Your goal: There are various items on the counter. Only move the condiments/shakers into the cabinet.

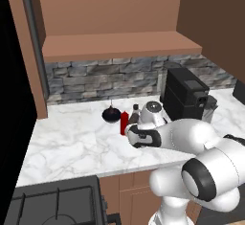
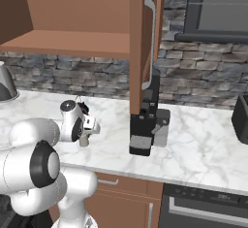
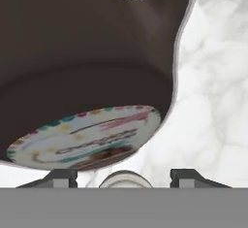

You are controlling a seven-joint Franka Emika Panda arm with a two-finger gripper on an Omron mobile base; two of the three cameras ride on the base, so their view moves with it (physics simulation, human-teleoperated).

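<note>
Standing on the counter (image 1: 72,142): red bottle (image 1: 124,122), brown bottle (image 1: 135,114)

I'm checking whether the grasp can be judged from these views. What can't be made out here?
- Dark brown bottle, left base view: the arm's wrist covers all but its top.
- Gripper, hand view: only the tips show above the grey band; a pale round top sits between them, contact unclear.
- Pale shaker, right base view: partly behind the hand.
- Red bottle: not visible in the right base view.
</note>
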